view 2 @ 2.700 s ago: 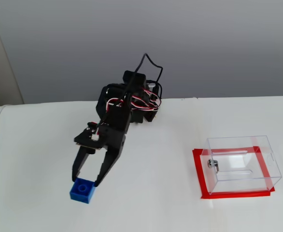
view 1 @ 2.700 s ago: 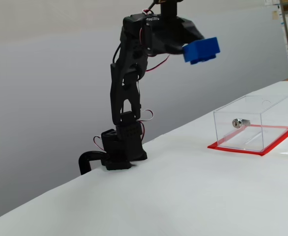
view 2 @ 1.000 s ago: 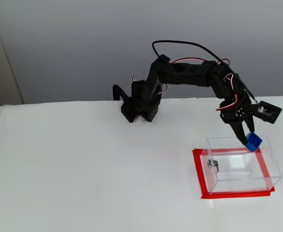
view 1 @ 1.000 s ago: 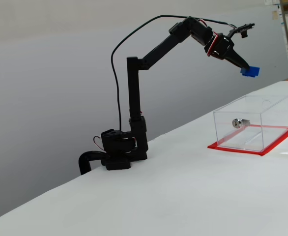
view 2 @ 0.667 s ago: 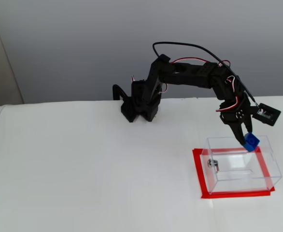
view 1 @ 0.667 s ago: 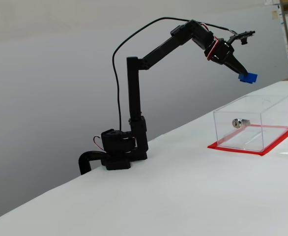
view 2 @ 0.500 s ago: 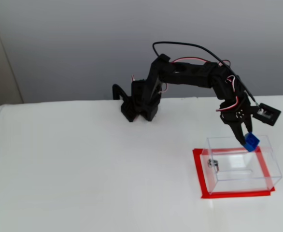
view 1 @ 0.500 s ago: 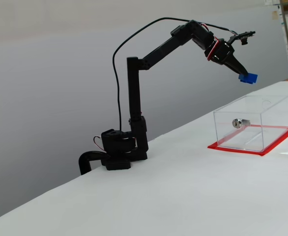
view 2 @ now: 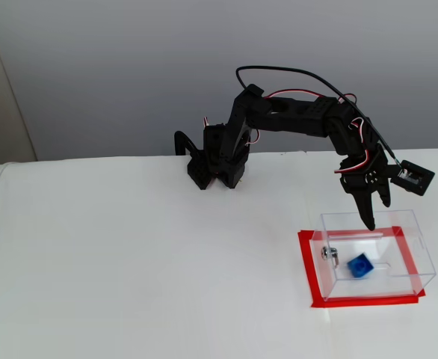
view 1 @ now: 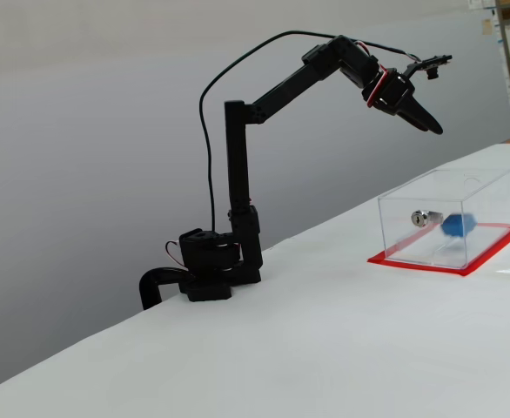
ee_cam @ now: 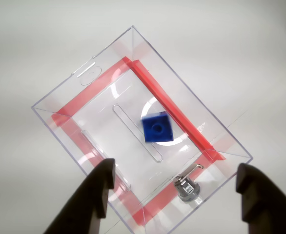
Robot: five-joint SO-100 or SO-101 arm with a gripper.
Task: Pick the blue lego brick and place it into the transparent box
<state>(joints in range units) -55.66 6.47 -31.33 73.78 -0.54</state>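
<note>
Hanging above the box [view 2: 421, 263], the jaws [ee_cam: 174, 187] stand wide and empty, their two dark tips framing the lower edge of the wrist view with nothing between them. That spread makes sense: the brick [ee_cam: 157, 127] is inside the box, so I judge the drop is done and there is nothing left to grip.

From a fixed view off to the side, the brick [view 1: 457, 224] shows through the clear wall, low down near the red base [view 1: 481, 258] and just beside the silver lock [view 1: 421, 218]. It looks slightly blurred in the wrist view, so I cannot tell whether it lies at rest on the floor. From the higher fixed view the brick [view 2: 359, 265] sits toward the lock's end of the box, apart from the far wall.

The arm [view 1: 281, 83] reaches out from its base at the counter's back edge, wrist tipped down so the opening points into the open top. The box stands near the counter's right edge in that higher view, square on its red plate, upright.

Judging by this, the task is as good as finished; what remains is only to draw the arm clear.
</note>
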